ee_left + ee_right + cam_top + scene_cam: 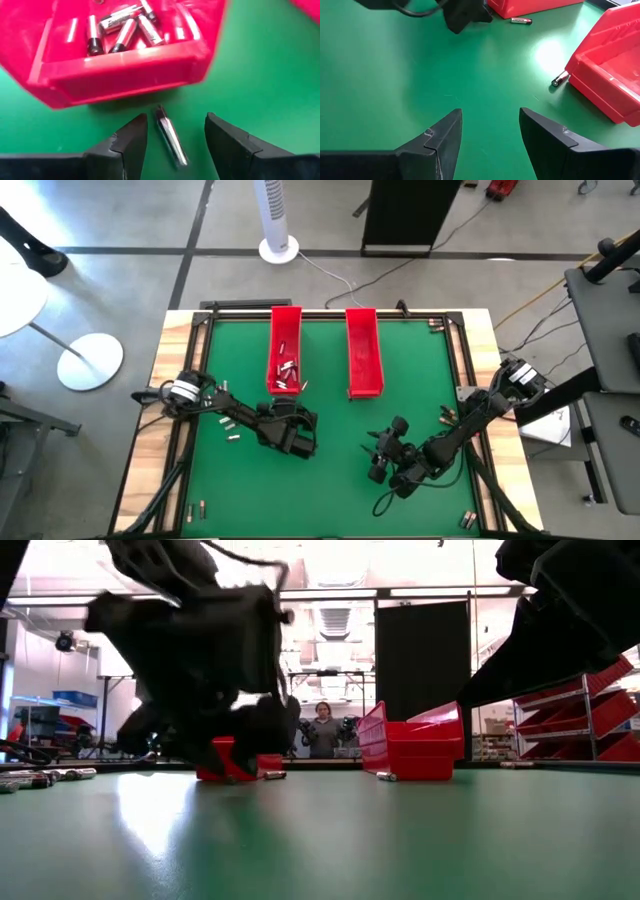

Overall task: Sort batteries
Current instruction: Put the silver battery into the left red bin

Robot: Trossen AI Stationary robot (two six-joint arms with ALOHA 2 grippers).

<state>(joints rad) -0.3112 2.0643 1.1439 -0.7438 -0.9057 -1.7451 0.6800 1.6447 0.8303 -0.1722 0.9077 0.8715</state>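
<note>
Between left pincer (172,137) fingers: one battery (169,134).

Between the spread black fingers (131,142) of the left gripper (175,137) lies a silvery-grey cylindrical battery (170,136) with a dark tip. Just beyond it, a glossy red plastic tray (125,75) holds silver-and-black batteries (122,27). Underneath, plain green table felt (265,75).

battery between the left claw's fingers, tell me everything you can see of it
The battery is a slim silvery cylinder with a darker tip, shiny like metal. It lies flat on the green mat, just outside the front wall of the red tray that holds several other batteries. Its dark tip points toward the tray, and it seems not to touch it. The left claw is open around it, fingers on either side, neither touching it.
</note>
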